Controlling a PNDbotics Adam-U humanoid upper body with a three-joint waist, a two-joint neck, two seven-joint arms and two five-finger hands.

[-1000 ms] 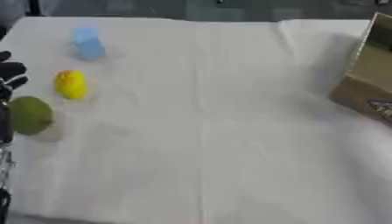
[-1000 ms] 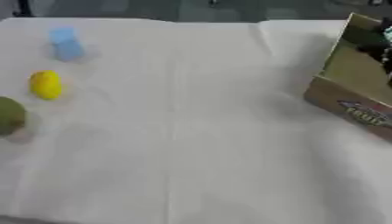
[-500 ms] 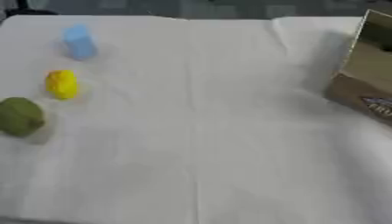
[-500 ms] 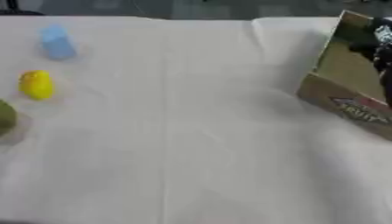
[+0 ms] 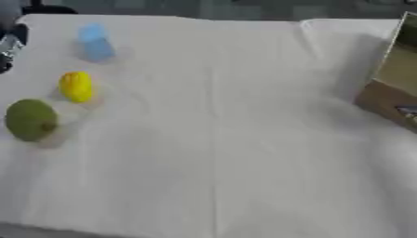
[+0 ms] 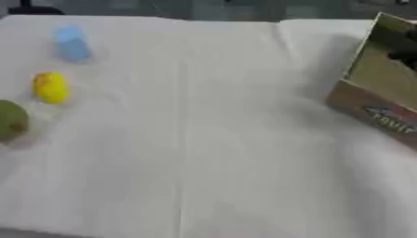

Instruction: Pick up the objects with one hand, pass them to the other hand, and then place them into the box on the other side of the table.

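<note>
Three things lie on the white cloth at the left: a light blue block (image 5: pixel 95 42) farthest back, a yellow oval fruit (image 5: pixel 77 86) in the middle, and a green round fruit (image 5: pixel 31 120) nearest. The open cardboard box (image 6: pixel 376 100) stands at the right edge, tilted. A dark and silver part of my left hand (image 5: pixel 10 44) shows at the upper left edge, beside the blue block and apart from it. A dark blur over the box wall at the far right looks like my right hand (image 6: pixel 405 49). Both hands are too blurred to read.
The white cloth (image 5: pixel 220 139) covers the whole table, with creases down the middle and a raised fold near the box. A dark floor band runs along the far edge.
The whole picture has shifted, so the camera moved. My left hand, low at the left edge beside the green fruit a second ago, now shows near the upper left corner. The three objects lie unchanged.
</note>
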